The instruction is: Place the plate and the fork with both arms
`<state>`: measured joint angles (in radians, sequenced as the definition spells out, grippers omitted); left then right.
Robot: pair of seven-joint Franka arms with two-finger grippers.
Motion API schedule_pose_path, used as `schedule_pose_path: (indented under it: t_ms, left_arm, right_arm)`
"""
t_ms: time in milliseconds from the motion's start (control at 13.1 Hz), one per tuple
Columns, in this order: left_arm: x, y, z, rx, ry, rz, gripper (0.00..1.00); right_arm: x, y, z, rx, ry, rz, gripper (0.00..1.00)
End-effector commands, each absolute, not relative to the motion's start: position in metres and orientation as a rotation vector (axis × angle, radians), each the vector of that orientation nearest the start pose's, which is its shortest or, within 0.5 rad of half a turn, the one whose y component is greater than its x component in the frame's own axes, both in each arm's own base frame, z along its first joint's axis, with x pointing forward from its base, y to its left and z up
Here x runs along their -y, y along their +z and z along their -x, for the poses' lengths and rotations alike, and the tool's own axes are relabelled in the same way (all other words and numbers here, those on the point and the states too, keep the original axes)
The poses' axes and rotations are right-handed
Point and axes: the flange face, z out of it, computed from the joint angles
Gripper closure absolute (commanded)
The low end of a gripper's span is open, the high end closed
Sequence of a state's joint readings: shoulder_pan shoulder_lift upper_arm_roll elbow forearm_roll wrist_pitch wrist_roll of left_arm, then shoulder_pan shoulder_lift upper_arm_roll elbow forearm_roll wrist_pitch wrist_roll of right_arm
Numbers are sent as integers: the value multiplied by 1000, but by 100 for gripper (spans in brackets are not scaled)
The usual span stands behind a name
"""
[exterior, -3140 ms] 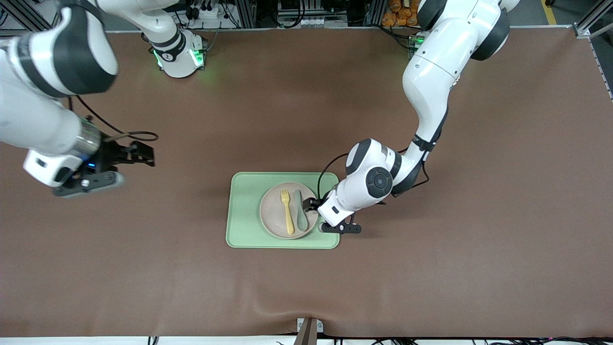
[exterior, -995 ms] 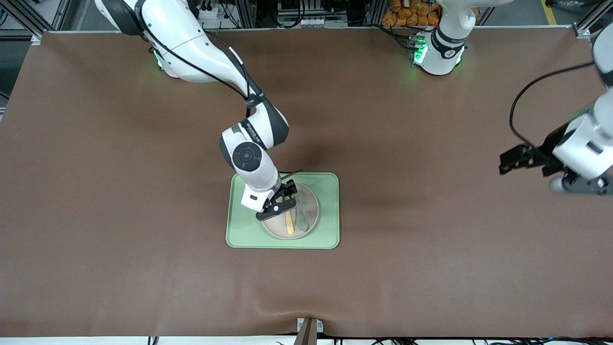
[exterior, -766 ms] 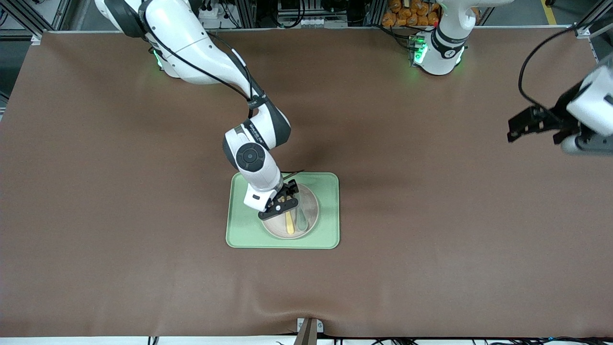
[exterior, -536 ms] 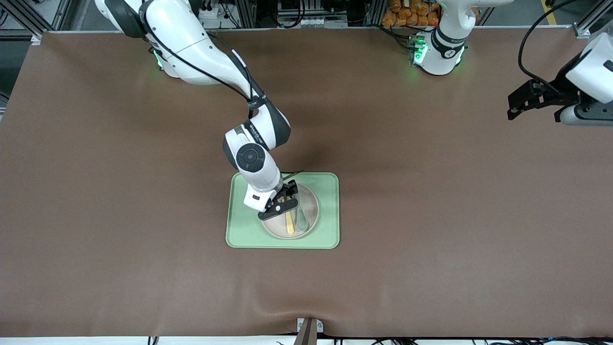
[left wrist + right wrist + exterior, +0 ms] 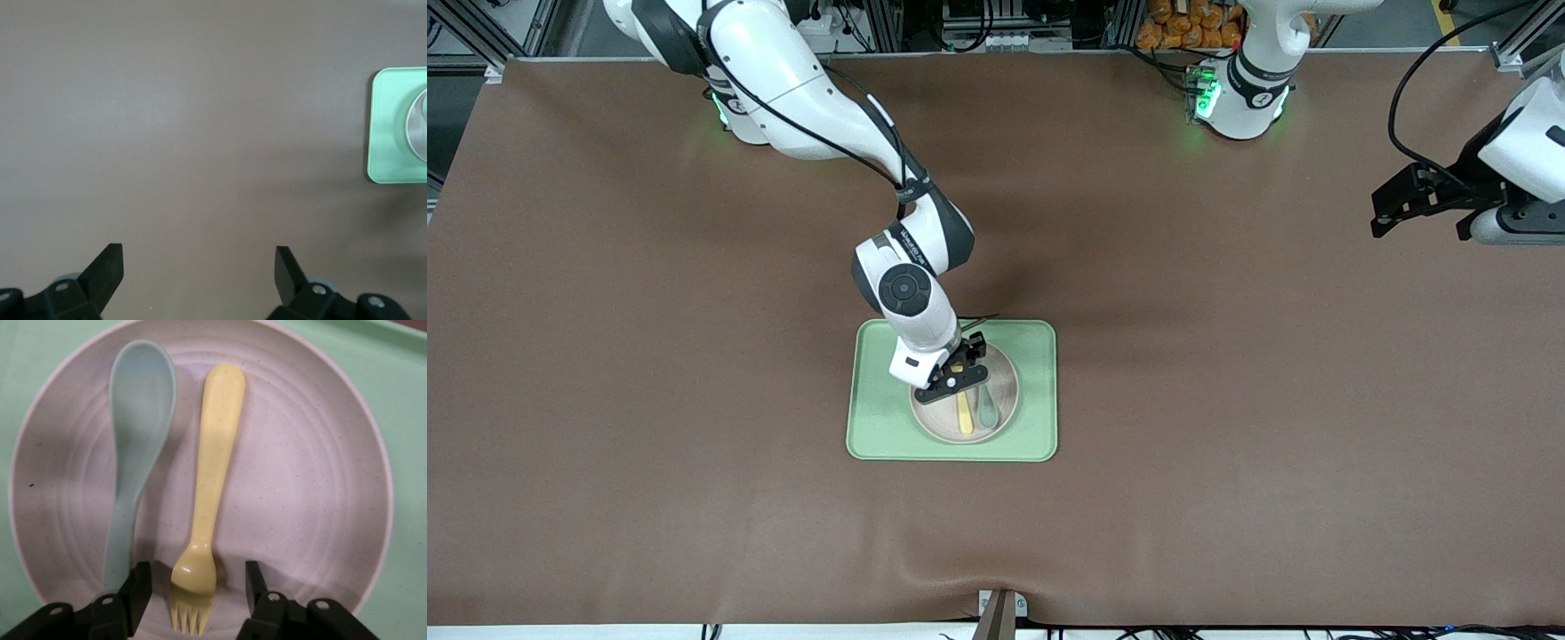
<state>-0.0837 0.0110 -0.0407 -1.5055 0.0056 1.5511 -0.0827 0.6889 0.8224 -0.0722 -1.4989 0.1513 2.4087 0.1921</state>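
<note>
The cream plate point(image 5: 1005, 391) lies on the pale-green tray point(image 5: 876, 427) in the middle of the table. The pale-yellow fork point(image 5: 965, 416) and a grey-green spoon point(image 5: 988, 411) lie side by side in the plate. My right gripper point(image 5: 960, 369) is low over the plate, open, its fingers either side of the fork's tine end. In the right wrist view the fork point(image 5: 210, 487) lies between the fingers point(image 5: 137, 587), with the spoon point(image 5: 137, 453) beside it on the plate point(image 5: 313, 487). My left gripper point(image 5: 1418, 200) is open and empty, up over the left arm's end of the table.
The brown mat point(image 5: 1227, 400) covers the table. In the left wrist view my left gripper point(image 5: 199, 267) looks down on bare mat, with a corner of the tray point(image 5: 390, 133) at the edge.
The left arm left the plate's side and swung up to its end of the table. The right arm came in over the plate and has shifted slightly along the fork's tine end.
</note>
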Motion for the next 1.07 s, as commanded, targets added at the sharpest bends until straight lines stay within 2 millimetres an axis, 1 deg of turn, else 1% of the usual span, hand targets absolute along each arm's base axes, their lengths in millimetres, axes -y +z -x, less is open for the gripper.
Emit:
schedule_pose_path:
  t_ms: [0,77,230,306,459,613,766,919,995]
  left_arm:
    - [63,645,-555,-52,-72,3130,0]
    - [62,645,-556,-48,-76,3130,0]
    - [48,643,-559,-16,-77,3125,0]
    - [42,640,-561,-7,-67,3125,0]
    - [39,633,-563,0,-45,3123,0]
    - [39,634,-562,-5,-47,3129,0]
    - [38,631,-560,0,-37,3135,0]
    - [39,631,-560,7,-35,3135,0]
    - [39,631,-560,22,-35,3135,0]
  right_arm:
    - [-429,188,-588,540,-138,3033,62]
    - [-429,188,-588,546,-138,3036,78]
    - [-429,189,-588,548,-137,3037,96]
    - [-429,191,-588,548,-138,3036,100]
    - [-427,197,-590,537,-135,3037,100]
    - [-420,217,-596,512,-141,3032,100]
    - [-415,244,-597,497,-98,3040,100]
    - [-393,264,-609,416,-90,3048,100]
    - [-372,265,-618,359,-70,3059,100]
